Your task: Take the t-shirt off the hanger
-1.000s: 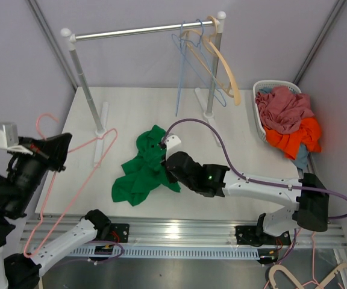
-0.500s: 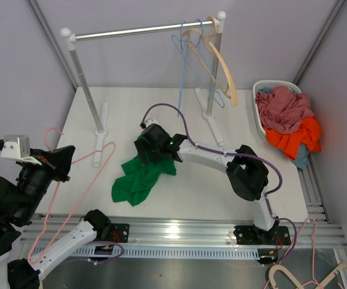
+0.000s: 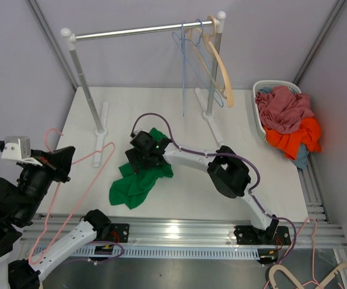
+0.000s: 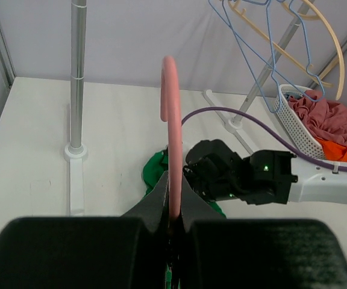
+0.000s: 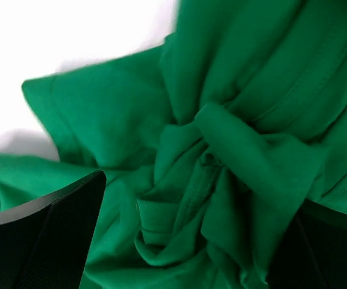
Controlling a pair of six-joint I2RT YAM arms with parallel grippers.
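As we look down the right wrist camera, the right gripper (image 5: 191,205) has its jaws spread wide, one dark finger in each lower corner, with the green t-shirt (image 5: 234,120) bunched in twisted folds between them. We can't say whether the pads actually press the cloth.

Over on the left wrist view, the left gripper (image 4: 173,201) is pinched tight on the pink hanger (image 4: 172,108), whose hook rises straight up the middle of the frame.

From the top camera, the right gripper (image 3: 143,150) sits low over the upper end of the t-shirt (image 3: 134,183), just left of centre. The shirt lies crumpled on the white table (image 3: 270,180), trailing toward the lower left.

The left gripper (image 3: 56,162) hangs at the left edge of the frame. The pink hanger (image 3: 95,156) slants from there, bare wire, one corner near the shirt but not through it.

Further out, the clothes rail (image 3: 137,30) crosses the top of the frame, with blue and wooden hangers (image 3: 212,54) clustered at its right end. At the right edge, a white basket (image 3: 261,114) holds pink and orange clothes.
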